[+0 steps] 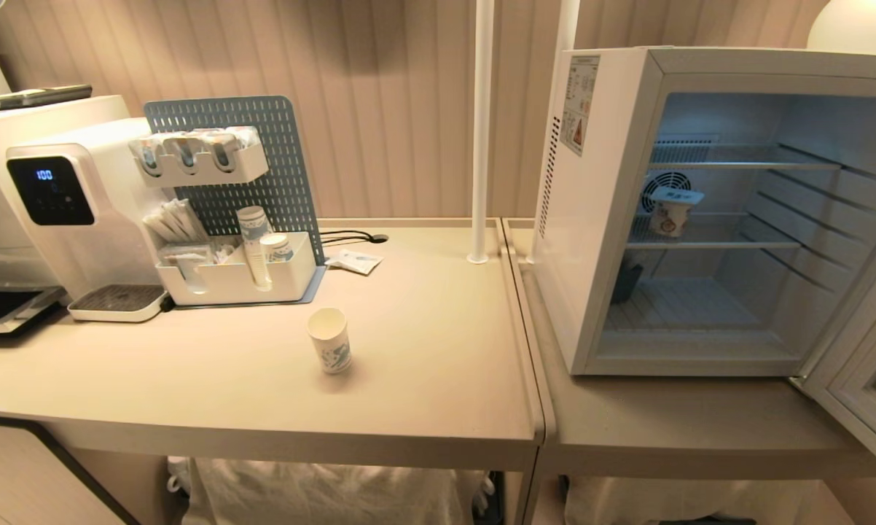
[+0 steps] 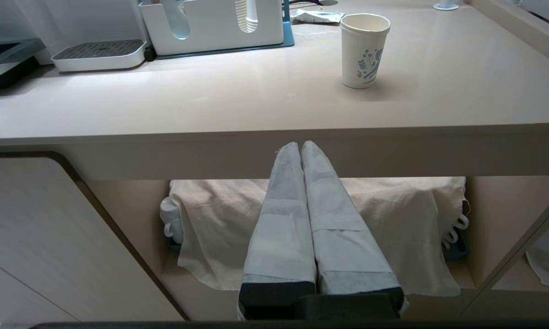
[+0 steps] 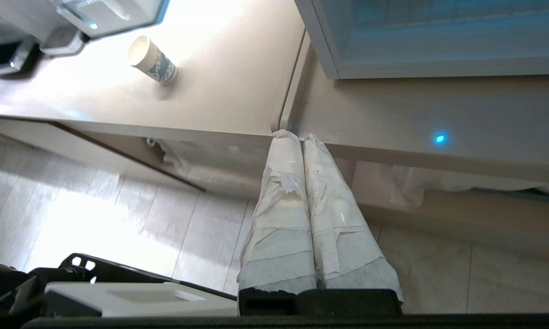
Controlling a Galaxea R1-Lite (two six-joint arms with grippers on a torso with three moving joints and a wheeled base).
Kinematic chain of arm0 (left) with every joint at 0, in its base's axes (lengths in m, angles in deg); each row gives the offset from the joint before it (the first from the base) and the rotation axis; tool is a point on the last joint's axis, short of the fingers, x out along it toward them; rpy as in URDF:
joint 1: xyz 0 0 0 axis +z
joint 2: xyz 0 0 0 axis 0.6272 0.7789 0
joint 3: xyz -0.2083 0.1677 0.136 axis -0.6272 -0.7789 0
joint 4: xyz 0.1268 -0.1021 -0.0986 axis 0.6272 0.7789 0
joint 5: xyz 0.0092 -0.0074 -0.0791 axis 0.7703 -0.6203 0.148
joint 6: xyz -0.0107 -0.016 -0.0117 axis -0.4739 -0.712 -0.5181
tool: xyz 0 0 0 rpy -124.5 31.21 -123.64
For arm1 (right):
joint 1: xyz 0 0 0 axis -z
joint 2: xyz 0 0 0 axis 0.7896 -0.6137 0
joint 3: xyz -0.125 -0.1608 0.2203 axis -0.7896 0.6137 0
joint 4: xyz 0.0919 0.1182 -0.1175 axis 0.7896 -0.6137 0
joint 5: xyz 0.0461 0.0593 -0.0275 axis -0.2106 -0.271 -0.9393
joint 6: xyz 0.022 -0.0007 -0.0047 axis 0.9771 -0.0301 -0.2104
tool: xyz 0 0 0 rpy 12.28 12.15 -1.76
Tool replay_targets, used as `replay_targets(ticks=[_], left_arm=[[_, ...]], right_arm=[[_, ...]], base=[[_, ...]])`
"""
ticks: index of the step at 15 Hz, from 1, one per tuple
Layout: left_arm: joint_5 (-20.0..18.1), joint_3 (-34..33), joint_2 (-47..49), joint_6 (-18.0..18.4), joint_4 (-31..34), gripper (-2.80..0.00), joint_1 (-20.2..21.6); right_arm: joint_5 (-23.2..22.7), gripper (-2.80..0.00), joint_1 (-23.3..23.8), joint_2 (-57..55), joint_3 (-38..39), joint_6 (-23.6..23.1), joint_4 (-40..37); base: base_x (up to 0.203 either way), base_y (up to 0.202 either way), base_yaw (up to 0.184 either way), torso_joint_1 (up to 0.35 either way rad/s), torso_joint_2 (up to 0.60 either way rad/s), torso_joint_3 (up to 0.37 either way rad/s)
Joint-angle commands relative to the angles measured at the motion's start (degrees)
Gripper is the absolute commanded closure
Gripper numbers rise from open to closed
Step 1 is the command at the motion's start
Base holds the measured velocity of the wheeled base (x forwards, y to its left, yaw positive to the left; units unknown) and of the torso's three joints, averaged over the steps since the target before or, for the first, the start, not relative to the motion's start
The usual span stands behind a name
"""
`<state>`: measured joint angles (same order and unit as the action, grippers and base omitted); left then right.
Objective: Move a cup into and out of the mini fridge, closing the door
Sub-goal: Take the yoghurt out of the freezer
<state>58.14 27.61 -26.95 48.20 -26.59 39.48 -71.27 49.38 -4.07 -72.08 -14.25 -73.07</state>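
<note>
**Cup upright on the counter, fridge door swung wide, both grippers closed and empty**

At the far left of the head view, around nine o'clock, a white water dispenser [image 1: 66,211] with a lit black screen stands on the beige counter [image 1: 423,364], its drip tray at the foot. Just to its right a blue pegboard organiser [image 1: 234,211] holds sachets, sticks and a column of stacked paper cups [image 1: 254,244] in a white bin. A torn sachet [image 1: 354,261] lies flat on the counter beyond the bin, near a black cable.

The cup [image 1: 329,340] stands upright and alone on the counter left of centre, at about seven o'clock from the middle of the picture, well apart from the organiser behind it and from the fridge; its blue print faces front. A white pole [image 1: 482,131] rises from the counter at twelve o'clock.

At three o'clock the mini fridge [image 1: 598,219] sits on a lower side shelf, its interior lit, wire shelves bare except for a small foil-lidded tub [image 1: 670,211] on the middle shelf before the round rear fan. The door [image 1: 857,364] hangs open at the far right, about four o'clock, only its pale frame and a strip of glass in view.

Neither arm shows in the head view. The left gripper [image 2: 300,144] sits below the counter's front edge, its taped fingers pressed together with nothing between them, the cup at one o'clock above it. The right gripper [image 3: 292,135] hangs over the floor with fingers likewise together and empty, tips in line with the seam between counter and side shelf.
</note>
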Motion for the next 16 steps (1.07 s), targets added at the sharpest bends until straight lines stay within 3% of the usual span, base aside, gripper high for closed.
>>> replay_targets(ticks=[1, 7, 10, 15, 16], left_arm=[[0.00, 0.00, 0.00, 0.04, 0.02, 0.00, 0.07], [0.00, 0.00, 0.00, 0.04, 0.01, 0.00, -0.02], [0.00, 0.00, 0.00, 0.04, 0.02, 0.00, 0.07], [0.00, 0.00, 0.00, 0.04, -0.07, 0.00, 0.07], [0.00, 0.00, 0.00, 0.04, -0.01, 0.00, 0.01]], right_arm=[[-0.73, 0.00, -0.44, -17.85, -4.81, -0.49, 0.54], [-3.62, 0.00, -1.02, -41.39, -10.52, -9.90, 16.71], [-3.28, 0.00, 2.00, -49.68, -16.62, -12.72, 24.19], [-1.66, 0.00, 8.14, -51.79, -20.12, -26.69, 25.81], [-1.52, 0.00, 8.28, -51.09, -19.55, -27.29, 25.40]], base=[[0.000, 0.000, 0.000, 0.000, 0.00, 0.000], [0.000, 0.000, 0.000, 0.000, 0.00, 0.000], [0.000, 0.000, 0.000, 0.000, 0.00, 0.000], [0.000, 0.000, 0.000, 0.000, 0.00, 0.000], [0.000, 0.000, 0.000, 0.000, 0.00, 0.000]])
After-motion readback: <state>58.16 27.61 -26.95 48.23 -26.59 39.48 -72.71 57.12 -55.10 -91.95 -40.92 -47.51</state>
